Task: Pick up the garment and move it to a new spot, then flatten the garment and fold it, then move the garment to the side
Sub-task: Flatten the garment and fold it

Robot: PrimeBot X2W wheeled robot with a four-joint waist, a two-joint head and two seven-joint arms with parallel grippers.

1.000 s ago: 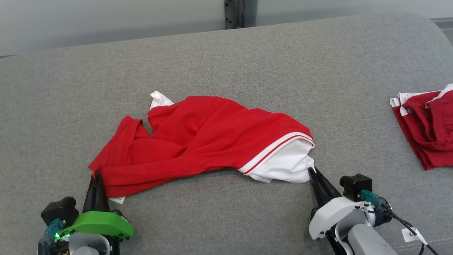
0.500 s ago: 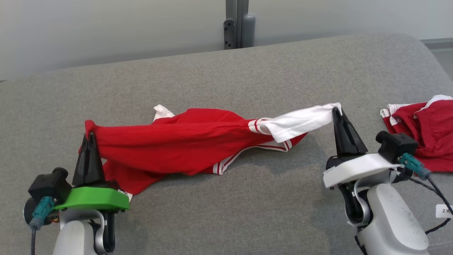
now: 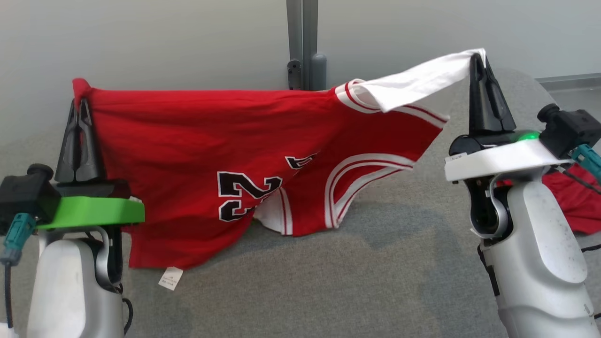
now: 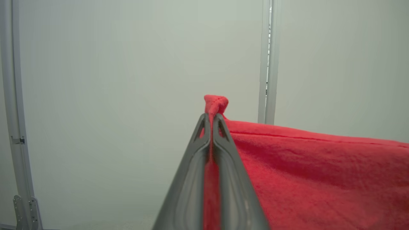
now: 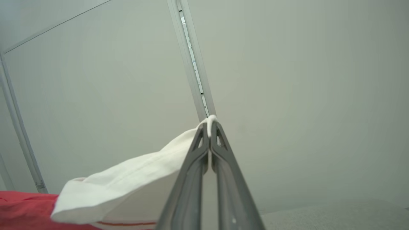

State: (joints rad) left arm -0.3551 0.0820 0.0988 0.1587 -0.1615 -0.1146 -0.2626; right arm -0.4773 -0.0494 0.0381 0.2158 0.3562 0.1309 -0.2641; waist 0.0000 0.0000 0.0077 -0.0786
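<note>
Nearest to you, the left gripper (image 3: 79, 104) is pressed closed on a red corner of the garment (image 3: 188, 141). The right gripper (image 3: 478, 58) is closed the same way on a white corner. The garment hangs in the air between them, spread wide. Its lower hem is near or touching the grey padded surface (image 3: 375, 281), and you cannot tell which. The cloth looks light, thin and very soft, so expect it to sag and swing; the right side is twisted. The corners are the good places to hold it, well apart. A white label (image 3: 170, 278) dangles below. Behind the right arm lies a second red garment (image 3: 577, 211); stay away from it. Farther back stand a grey post (image 3: 303, 42) and the wall (image 3: 164, 37).
</note>
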